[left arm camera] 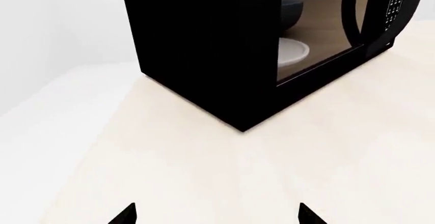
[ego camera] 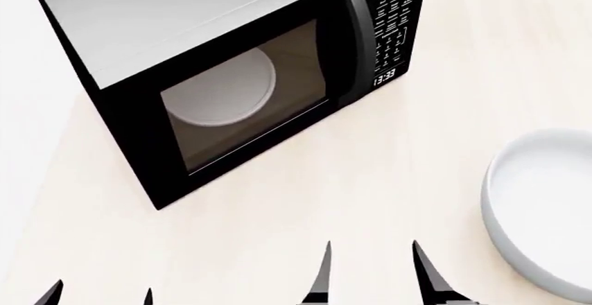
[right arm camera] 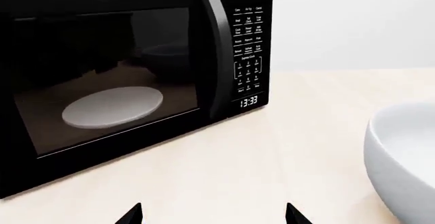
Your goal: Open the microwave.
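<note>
Microwave [ego camera: 231, 76] door closed, well ahead of both grippers. Right gripper [ego camera: 370, 277] fingers spread, empty; left gripper [ego camera: 97, 294] likewise spread.

A kitchen: microwave [ego camera: 231, 83] and bowl [ego camera: 545, 215] on a counter [ego camera: 389, 180].
</note>
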